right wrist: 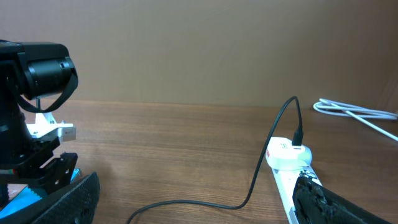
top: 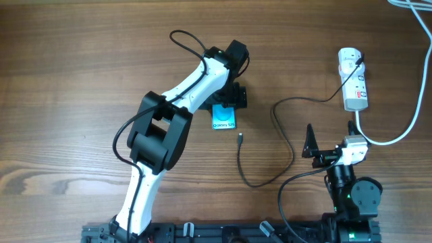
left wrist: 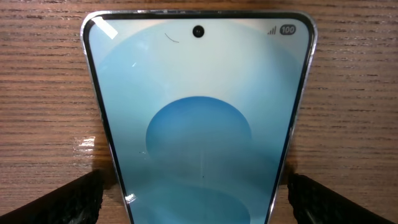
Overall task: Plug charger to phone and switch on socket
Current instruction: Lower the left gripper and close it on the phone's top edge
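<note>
The phone [top: 224, 119], with a cyan screen, lies flat on the table and fills the left wrist view [left wrist: 199, 93]. My left gripper [top: 228, 102] is open and straddles it, one finger on each side with small gaps [left wrist: 199, 202]. The charger [top: 291, 152] runs as a thin black cable from the socket [top: 354, 79] in a loop. Its tip [top: 241, 139] lies loose on the wood just right of and below the phone. My right gripper [top: 312, 150] is open and empty, right of the cable loop and below the socket [right wrist: 287, 158]. Its fingers [right wrist: 199, 202] are spread wide.
A thick white cord [top: 412, 115] runs from the socket along the right edge and shows in the right wrist view [right wrist: 354, 112]. The left arm [top: 162, 128] crosses the table's left half. The arm bases stand at the front edge.
</note>
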Controlling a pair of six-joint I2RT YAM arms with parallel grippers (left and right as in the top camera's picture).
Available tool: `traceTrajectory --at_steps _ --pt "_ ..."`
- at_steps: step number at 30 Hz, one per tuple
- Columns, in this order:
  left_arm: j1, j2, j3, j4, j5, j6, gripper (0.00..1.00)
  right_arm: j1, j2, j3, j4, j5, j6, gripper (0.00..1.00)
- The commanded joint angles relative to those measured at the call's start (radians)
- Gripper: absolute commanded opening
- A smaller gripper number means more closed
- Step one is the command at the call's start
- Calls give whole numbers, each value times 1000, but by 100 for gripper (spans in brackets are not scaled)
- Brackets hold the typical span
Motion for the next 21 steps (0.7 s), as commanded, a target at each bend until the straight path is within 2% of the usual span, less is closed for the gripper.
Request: traceTrajectory --at_steps 1,5,14,18,20,21 --pt "-5 39 -43 6 -19 -7 99 -4 -4 -1 3 13 -11 100" --pt "-35 39 -43 5 -120 -60 100 -4 -4 -1 3 13 -11 99" --pt "-40 39 -43 8 -94 -59 99 -4 -4 -1 3 13 -11 100" --pt "-40 39 -43 10 -87 -60 88 -4 -4 -1 3 13 -11 100" --pt "-40 39 -43 10 -87 -59 89 -4 -4 -1 3 13 -11 100" --pt "-40 39 -43 10 -87 -59 94 -4 -4 -1 3 13 -11 100"
